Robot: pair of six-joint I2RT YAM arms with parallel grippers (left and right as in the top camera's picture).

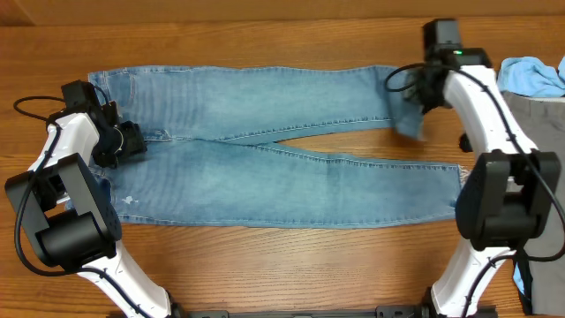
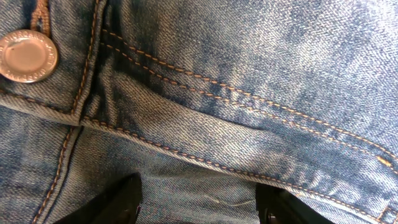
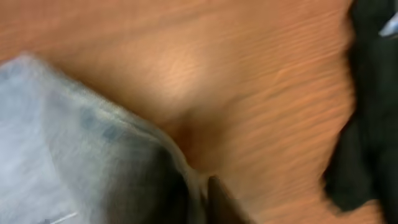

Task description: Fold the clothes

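Observation:
Faded light-blue jeans [image 1: 291, 168] lie flat across the wooden table, waist to the left and both legs running right. My left gripper [image 1: 124, 141] sits low on the waist near the fly. In the left wrist view its black fingers [image 2: 118, 202] stand apart, open, with flat denim [image 2: 205, 124] between them and the metal button [image 2: 25, 56] at upper left. My right gripper [image 1: 413, 108] is at the hem of the far leg, which is lifted and curled. The right wrist view is blurred; there the gripper [image 3: 199, 193] is shut on a thin edge of the denim [image 3: 56, 124].
A sky-blue garment [image 1: 531, 75] lies on a grey one [image 1: 538, 119] at the table's right edge. A dark garment [image 3: 367, 124] shows at the right of the right wrist view. Bare wood [image 1: 265, 35] runs behind and in front of the jeans.

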